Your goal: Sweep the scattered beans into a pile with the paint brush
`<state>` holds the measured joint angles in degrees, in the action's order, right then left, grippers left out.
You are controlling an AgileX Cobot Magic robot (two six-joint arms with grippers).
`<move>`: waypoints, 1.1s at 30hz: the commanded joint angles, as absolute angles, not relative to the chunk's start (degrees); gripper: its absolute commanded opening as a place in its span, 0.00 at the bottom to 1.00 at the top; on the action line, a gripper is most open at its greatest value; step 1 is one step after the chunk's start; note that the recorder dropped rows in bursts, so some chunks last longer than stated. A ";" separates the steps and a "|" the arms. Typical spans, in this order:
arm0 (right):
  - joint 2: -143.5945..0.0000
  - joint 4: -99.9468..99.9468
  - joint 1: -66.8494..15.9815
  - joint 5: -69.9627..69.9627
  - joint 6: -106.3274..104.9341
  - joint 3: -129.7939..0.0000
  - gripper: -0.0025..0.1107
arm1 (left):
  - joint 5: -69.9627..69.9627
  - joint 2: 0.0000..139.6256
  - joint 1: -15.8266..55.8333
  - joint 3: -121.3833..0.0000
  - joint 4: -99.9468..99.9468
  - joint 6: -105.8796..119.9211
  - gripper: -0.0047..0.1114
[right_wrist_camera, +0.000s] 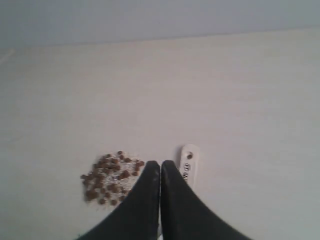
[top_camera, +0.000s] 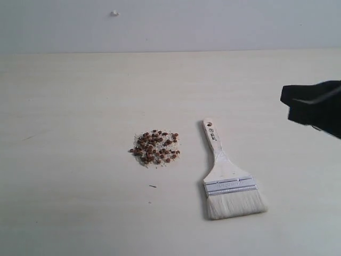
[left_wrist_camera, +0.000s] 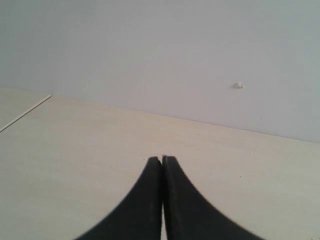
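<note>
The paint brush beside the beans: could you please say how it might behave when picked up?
The paint brush probably lifts stiff and light, given its slim wooden handle. Lying flat, it seems unlikely to roll. Its long whitish bristles would likely flex when pressed down.

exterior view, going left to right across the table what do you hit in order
pile of beans → paint brush → right gripper, shut, at the right edge
</note>
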<state>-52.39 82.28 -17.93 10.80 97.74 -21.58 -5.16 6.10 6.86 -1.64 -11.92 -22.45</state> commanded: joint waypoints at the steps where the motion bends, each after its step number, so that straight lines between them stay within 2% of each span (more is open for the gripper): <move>1: -40.98 82.43 -18.03 16.03 98.17 -16.24 0.02 | -5.12 5.93 7.10 -1.38 -11.58 -22.62 0.04; 9: -28.93 82.57 -18.03 19.05 97.97 -15.80 0.02 | -5.12 5.93 7.10 -1.38 -11.58 -22.62 0.04; 23: -24.61 89.74 -17.44 15.88 97.30 -15.80 0.02 | -5.12 5.93 7.10 -1.38 -11.58 -22.62 0.04; 30: -13.18 93.55 -3.46 16.01 97.30 -13.04 0.02 | -5.12 5.93 7.10 -1.38 -11.58 -22.62 0.04; 33: -7.51 93.66 0.10 15.34 97.30 -11.81 0.02 | -5.12 5.93 7.10 -1.38 -11.58 -22.62 0.04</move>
<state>-11.71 93.09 -3.06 15.90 97.79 -13.07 -5.16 6.10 6.86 -1.64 -11.92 -22.45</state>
